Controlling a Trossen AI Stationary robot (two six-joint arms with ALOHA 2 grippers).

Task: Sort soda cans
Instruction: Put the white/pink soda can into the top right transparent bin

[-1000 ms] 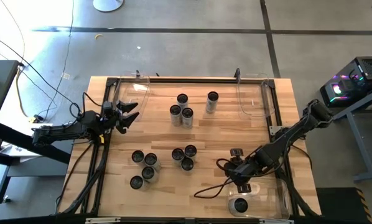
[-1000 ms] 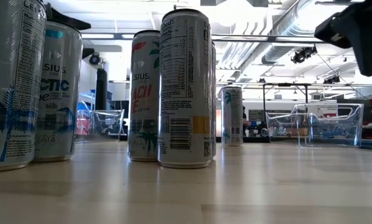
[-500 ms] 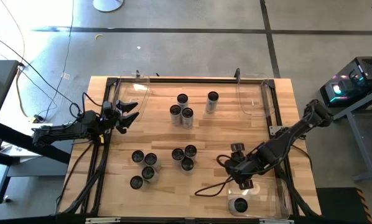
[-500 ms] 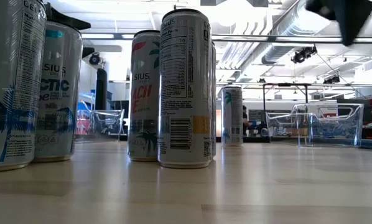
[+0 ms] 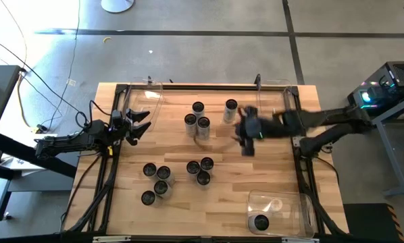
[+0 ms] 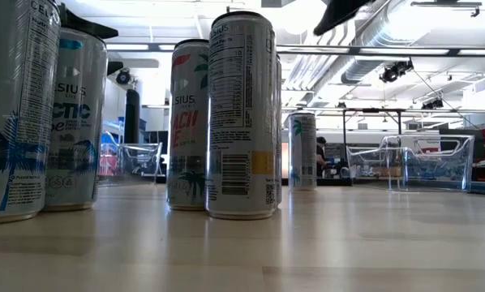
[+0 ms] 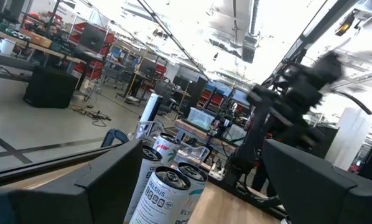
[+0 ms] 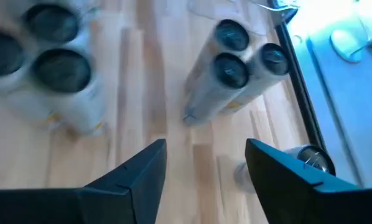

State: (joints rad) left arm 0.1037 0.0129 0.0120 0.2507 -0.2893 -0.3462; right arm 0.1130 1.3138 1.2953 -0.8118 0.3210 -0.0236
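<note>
Soda cans stand upright on the wooden table in groups: three at the far middle (image 5: 197, 118), one alone (image 5: 230, 106), three at the centre (image 5: 200, 170), several at the near left (image 5: 156, 182). One more can (image 5: 260, 222) stands in the clear bin at the near right (image 5: 286, 202). My right gripper (image 5: 244, 135) hangs blurred above the table, right of the far group. In its wrist view, my right gripper (image 8: 206, 149) is open with nothing between the fingers. My left gripper (image 5: 138, 124) waits open at the left edge.
Two more clear bins stand at the far left (image 5: 148, 94) and far right (image 5: 273, 101) corners. A black frame rail (image 5: 302, 169) runs along the table's right side. Bare wood lies between the centre cans and the near right bin.
My right gripper has risen from above the near right bin and swung fast toward the far edge, to above the table right of the far cans. The can in that bin has stayed where it was.
</note>
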